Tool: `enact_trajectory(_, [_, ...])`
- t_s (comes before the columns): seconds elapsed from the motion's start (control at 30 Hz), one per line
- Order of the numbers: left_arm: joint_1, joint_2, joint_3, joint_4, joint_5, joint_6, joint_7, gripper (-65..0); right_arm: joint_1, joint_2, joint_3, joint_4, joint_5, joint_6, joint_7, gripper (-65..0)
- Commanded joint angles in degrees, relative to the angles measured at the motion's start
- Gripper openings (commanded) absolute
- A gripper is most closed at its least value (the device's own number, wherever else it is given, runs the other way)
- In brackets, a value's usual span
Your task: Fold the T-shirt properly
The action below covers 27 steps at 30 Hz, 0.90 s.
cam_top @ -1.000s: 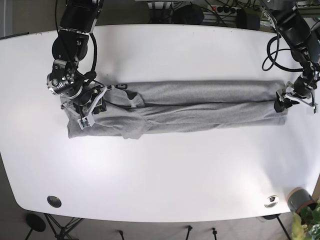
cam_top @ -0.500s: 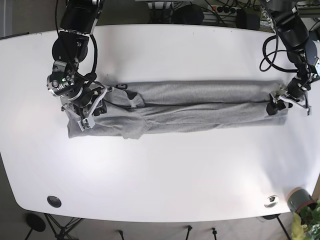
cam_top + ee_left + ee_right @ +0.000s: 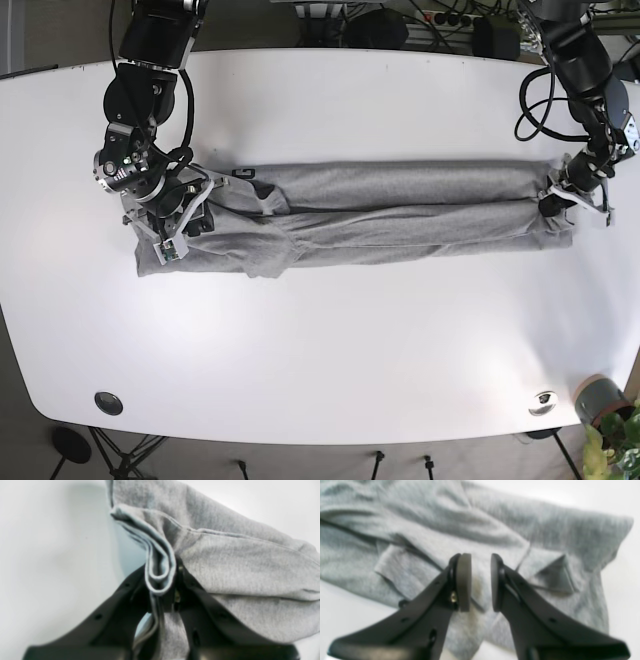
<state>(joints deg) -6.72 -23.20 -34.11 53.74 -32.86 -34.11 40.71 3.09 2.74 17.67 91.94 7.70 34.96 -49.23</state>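
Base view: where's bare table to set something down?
The white table is bare along the near side, between the long grey folded T-shirt and the front edge, and along the far strip behind it. Crowded: both shirt ends, at the left tool and right tool.

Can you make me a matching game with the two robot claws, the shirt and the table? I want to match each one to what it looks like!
Things:
1. left gripper
2. right gripper
3. T-shirt
4. table

Looks:
A. white
B. open, nothing between its pads
C. grey, folded into a long strip
D. pinching folded cloth

Pairs: 1-D, 2-B, 3-C, 4-A
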Motion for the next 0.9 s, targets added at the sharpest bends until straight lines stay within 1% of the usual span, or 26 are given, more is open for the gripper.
enact_trajectory(0.0, [-0.53,-0.84,0.04,0.73,0.99,0.22,1.18,-65.0,2.49,0.73,0.39,-2.14,0.34,-0.02,0.93,-52.0])
enact_trajectory(0.1, [-0.53,-0.84,0.04,0.81,0.99,0.22,1.18,-65.0,3.28,1.70,1.98,-5.74,0.43,-0.02,1.45,-52.2])
enact_trajectory(0.23, [-0.44,-0.84,0.04,3.28,0.99,0.22,1.18,-65.0,4.69,2.05,2.33,-10.67,0.34,-0.02,6.11,-52.0])
enact_trajectory(0.3, [-0.36,-0.84,0.04,4.77,0.99,0.22,1.36,-65.0,4.86,3.19,2.15,-13.13,0.43,-0.02,6.82,-52.2])
enact_trajectory(0.37, [0.44,-0.84,0.83,6.35,0.99,0.22,1.36,-65.0,5.57,3.45,2.15,-14.36,0.52,-0.02,6.90,-52.3])
enact_trajectory(0.53, [2.02,-0.84,4.35,14.70,0.99,0.39,1.36,-65.0,5.30,3.37,2.15,-14.97,0.60,-0.02,7.08,-52.3])
enact_trajectory(0.77, [4.57,0.04,11.65,27.28,1.08,0.66,1.36,-65.0,4.78,3.28,2.06,-14.89,0.69,-0.02,7.08,-52.3])
enact_trajectory(0.87, [5.01,1.62,15.60,32.37,1.08,0.75,1.36,-65.0,4.78,3.28,2.06,-14.89,0.69,-0.02,7.08,-52.3])
